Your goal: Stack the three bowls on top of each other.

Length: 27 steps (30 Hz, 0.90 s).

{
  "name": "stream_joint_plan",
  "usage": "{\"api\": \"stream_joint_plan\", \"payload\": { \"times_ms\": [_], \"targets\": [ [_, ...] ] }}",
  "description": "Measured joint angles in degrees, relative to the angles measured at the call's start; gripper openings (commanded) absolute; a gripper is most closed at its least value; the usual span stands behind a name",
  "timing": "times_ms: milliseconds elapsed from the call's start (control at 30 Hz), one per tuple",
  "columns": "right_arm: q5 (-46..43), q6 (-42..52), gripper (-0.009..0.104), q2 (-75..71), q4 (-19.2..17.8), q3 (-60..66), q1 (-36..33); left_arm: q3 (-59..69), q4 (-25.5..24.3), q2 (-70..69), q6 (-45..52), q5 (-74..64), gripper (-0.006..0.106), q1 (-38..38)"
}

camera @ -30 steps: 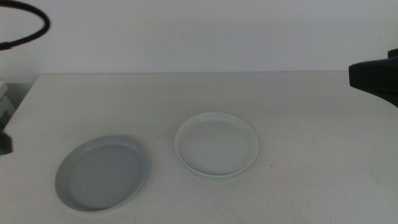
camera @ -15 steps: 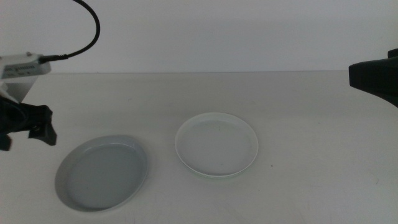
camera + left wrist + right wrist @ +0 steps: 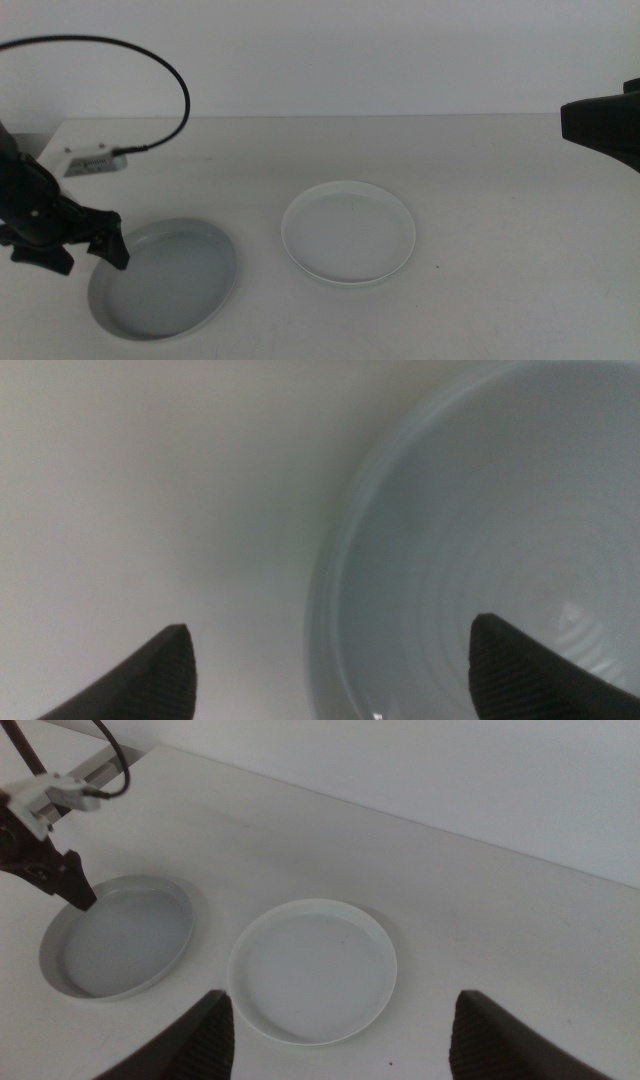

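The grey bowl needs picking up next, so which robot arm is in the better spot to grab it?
Left, most likely. The left gripper hangs open right over the grey bowl's rim, one jaw inside and one outside. The right gripper is open too but waits high and far off, beyond the white bowl.

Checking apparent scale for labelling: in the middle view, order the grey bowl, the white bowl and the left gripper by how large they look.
1. Grey bowl and white bowl: look alike; grey is nearer the camera.
2. Left gripper: smallest, open at the grey bowl's rim.
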<state>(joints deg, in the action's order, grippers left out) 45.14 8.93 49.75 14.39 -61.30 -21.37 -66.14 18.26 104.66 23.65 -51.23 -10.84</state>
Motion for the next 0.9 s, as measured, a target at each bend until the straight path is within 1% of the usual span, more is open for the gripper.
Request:
{"api": "stream_joint_plan", "payload": {
  "times_ms": [67,167,267,400,433,567,733,800,900],
  "targets": [
    [0.0,0.0,0.055,0.0,0.0,0.0,0.0,0.0,0.14,1.66,0.21,0.23,0.099,0.0],
    [0.0,0.0,0.055,0.0,0.0,0.0,0.0,-0.01,0.14,3.49,0.34,0.37,0.08,0.0],
    [0.0,0.0,0.055,0.0,0.0,0.0,0.0,-0.44,0.16,4.18,0.41,0.31,0.05,0.0],
    [0.0,0.0,0.055,0.0,0.0,0.0,0.0,-0.57,0.18,4.74,0.46,0.36,0.004,0.0],
    [0.0,0.0,0.055,0.0,0.0,0.0,0.0,-0.57,0.31,4.73,0.46,0.25,0.0,0.0],
    [0.0,0.0,0.055,0.0,0.0,0.0,0.0,-0.57,0.39,3.99,0.41,-1.0,0.0,0.0],
    [0.0,0.0,0.055,0.0,0.0,0.0,0.0,-1.1,0.58,-2.71,-0.9,-3.53,0.0,0.18],
    [0.0,0.0,0.055,0.0,0.0,0.0,0.0,-2.77,0.74,-5.76,-1.91,-5.18,0.0,0.72],
    [0.0,0.0,0.055,0.0,0.0,0.0,0.0,-7.23,0.73,-7.86,-4.26,-7.53,0.0,3.42]
  ]
}}
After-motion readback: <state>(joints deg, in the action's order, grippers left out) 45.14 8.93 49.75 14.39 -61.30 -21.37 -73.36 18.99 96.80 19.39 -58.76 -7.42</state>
